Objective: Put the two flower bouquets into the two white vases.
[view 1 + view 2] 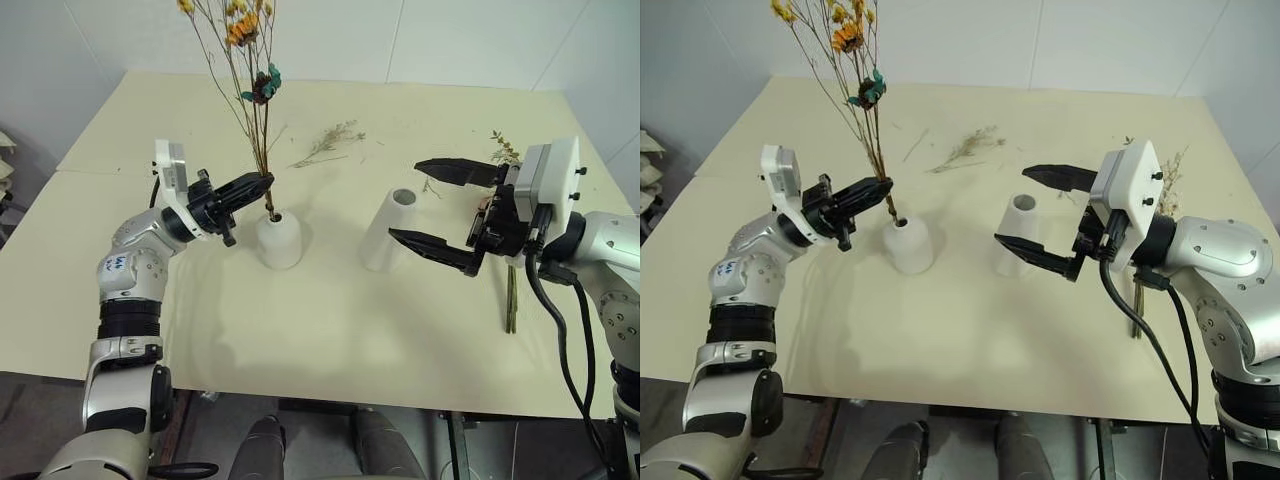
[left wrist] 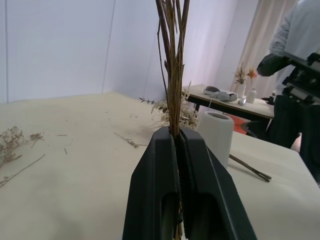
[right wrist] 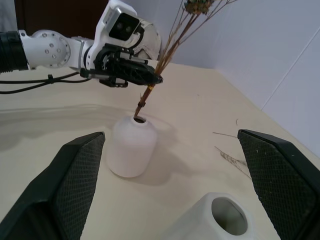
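Note:
The thin-stemmed bouquet (image 1: 265, 85), with yellow-orange blossoms and a teal bit, stands nearly upright. My left gripper (image 1: 262, 182) is shut on its stems just above the short squat white vase (image 1: 279, 245), and the stem ends reach into the vase's hole (image 3: 139, 119). The taller white vase (image 1: 380, 245) stands to the right of it. Beside that vase's top my right gripper (image 1: 406, 200) is open and holds nothing. The bushier bouquet (image 1: 511, 300) lies on the table behind my right hand, partly hidden by it.
A loose dried sprig (image 1: 330, 143) lies on the cream table (image 1: 330, 330) behind the vases. In the left wrist view a person (image 2: 295, 30) stands past the table's far side, near another table with small vases.

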`<state>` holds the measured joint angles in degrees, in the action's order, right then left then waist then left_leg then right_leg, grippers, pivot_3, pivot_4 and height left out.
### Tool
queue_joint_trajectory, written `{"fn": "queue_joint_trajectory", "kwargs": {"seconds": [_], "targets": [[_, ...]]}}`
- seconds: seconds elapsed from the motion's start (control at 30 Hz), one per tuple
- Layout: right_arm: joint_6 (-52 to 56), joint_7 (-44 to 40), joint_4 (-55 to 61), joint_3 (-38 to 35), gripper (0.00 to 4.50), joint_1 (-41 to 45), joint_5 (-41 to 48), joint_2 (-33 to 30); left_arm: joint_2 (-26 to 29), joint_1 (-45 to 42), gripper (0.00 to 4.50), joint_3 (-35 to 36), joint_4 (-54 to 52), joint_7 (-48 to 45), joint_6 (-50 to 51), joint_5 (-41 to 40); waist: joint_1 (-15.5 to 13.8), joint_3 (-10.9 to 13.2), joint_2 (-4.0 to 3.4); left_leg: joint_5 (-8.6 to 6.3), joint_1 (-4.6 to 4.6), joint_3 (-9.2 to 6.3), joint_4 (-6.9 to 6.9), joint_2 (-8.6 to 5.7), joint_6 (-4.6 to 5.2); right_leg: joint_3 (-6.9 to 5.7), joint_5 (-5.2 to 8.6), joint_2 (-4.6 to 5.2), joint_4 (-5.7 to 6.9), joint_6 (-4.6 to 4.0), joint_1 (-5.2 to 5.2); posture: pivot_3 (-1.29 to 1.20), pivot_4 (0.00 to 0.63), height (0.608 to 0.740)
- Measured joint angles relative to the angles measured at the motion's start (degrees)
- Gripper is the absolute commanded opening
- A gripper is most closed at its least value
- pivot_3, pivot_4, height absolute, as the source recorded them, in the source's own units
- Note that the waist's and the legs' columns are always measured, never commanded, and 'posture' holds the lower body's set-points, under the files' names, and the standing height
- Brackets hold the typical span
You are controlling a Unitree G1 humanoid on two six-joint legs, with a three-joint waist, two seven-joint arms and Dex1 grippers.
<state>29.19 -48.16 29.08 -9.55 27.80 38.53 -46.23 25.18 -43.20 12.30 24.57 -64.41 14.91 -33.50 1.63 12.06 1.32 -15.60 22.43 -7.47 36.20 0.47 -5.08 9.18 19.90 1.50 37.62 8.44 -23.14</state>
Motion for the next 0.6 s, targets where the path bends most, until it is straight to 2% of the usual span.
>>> {"fn": "queue_joint_trajectory", "kwargs": {"seconds": [0.33,0.6], "targets": [[0.9,0.6,0.0,0.0,4.50,-0.1,0.9,0.0,-1.8,-0.9,0.03,-0.1,2.4,-0.4,-5.5,1.5,0.1,0.0,0.00,0.01,-0.02,0.00,0.00,0.01,0.02,0.00,0.00,-0.01,0.02,0.00,0.00,0.00,0.150,0.740],[0.9,1.1,0.1,0.0,4.50,-0.1,1.0,0.0,-1.7,0.4,0.03,-0.9,2.9,-1.3,-5.8,2.4,0.1,0.0,0.01,0.02,-0.01,0.00,-0.02,0.01,0.03,0.00,0.00,-0.01,0.01,0.00,0.00,0.00,0.150,0.740]]}}
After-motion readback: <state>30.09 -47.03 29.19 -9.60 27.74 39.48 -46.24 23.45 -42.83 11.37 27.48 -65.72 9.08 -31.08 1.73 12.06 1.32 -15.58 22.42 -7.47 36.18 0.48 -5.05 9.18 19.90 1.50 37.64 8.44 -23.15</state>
